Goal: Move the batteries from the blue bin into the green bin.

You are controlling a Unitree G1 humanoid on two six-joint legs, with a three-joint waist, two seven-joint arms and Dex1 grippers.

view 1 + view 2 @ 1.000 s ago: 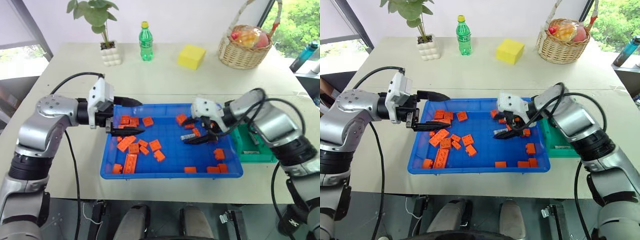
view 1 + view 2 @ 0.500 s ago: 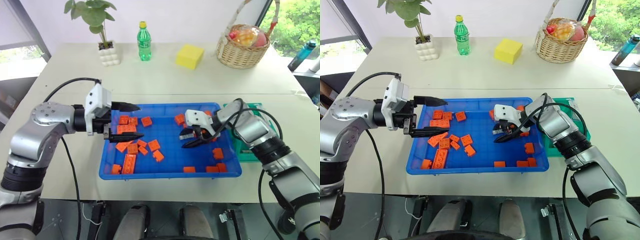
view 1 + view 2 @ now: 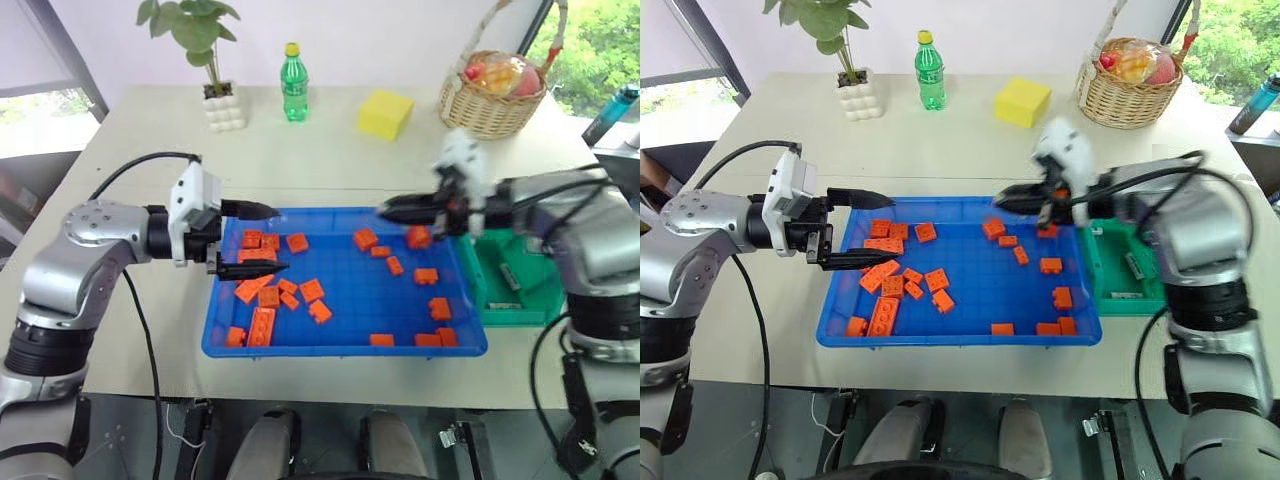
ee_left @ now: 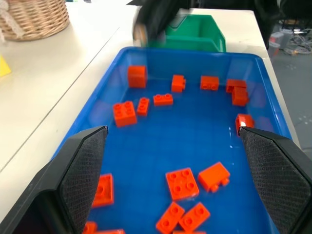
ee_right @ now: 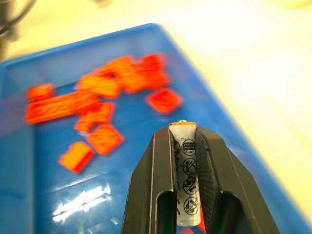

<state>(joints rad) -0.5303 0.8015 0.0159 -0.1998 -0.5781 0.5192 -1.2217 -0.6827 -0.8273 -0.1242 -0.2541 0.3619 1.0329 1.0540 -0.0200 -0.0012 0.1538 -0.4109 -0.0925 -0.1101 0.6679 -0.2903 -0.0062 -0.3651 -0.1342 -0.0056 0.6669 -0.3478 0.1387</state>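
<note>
1. Right now the right gripper has its jaws pinching a battery lengthwise, raised over the far right part of the blue bin.
2. Left gripper hangs with jaws spread over the bin's left end, holding nothing.
3. Risk: the smooth battery may slide out mid-swing and fall among the orange bricks.
4. Risk: a short carry would drop it on the table beside the green bin.
5. Beyond stand a plant, bottle, yellow block and basket, with windows behind.
</note>
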